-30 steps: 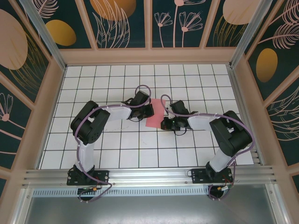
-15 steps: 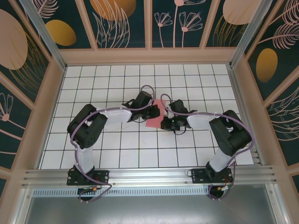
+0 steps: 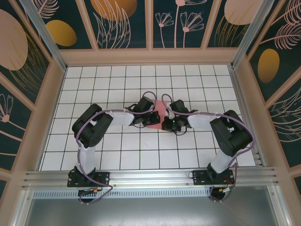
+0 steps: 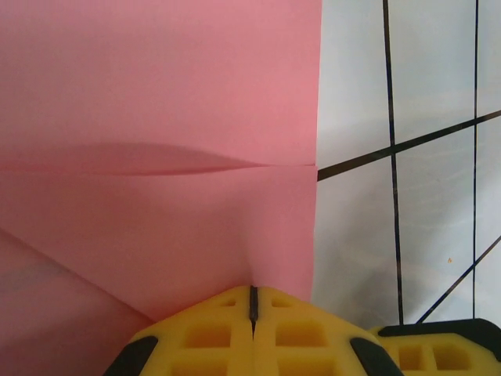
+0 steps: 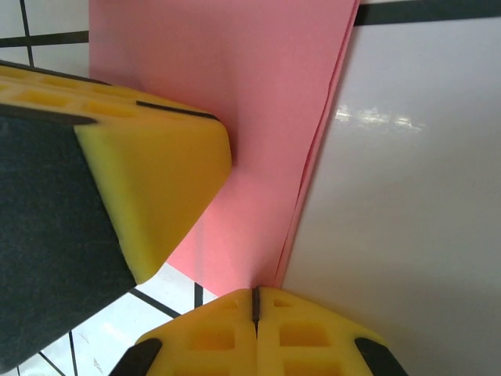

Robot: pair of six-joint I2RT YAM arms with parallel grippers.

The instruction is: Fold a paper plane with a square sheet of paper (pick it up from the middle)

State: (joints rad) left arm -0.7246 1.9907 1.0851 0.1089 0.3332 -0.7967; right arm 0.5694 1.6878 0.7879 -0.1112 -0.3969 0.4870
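Observation:
The pink-red sheet of paper [image 3: 158, 111] lies mid-table, folded, between my two grippers. In the left wrist view the paper [image 4: 156, 94] shows a crease line across it, with its straight right edge over the white tiles. My left gripper [image 4: 253, 288] is shut, its yellow tips resting on the paper near that edge; I see it from above at the paper's left side [image 3: 150, 117]. My right gripper [image 5: 255, 291] is shut too, its tips at the layered folded edge of the paper [image 5: 258, 102]. The left gripper's yellow fingers [image 5: 156, 180] sit on the paper just beside it.
White grid-tiled table [image 3: 117, 150] inside a wooden frame with patterned walls [image 3: 122, 23]. Both arms reach in toward the centre, their wrists close together. A metal rail [image 3: 150, 178] runs along the near edge.
My left gripper has slid rightward onto the paper, toward the right gripper, and covers more of it. The right gripper has stayed put, shut.

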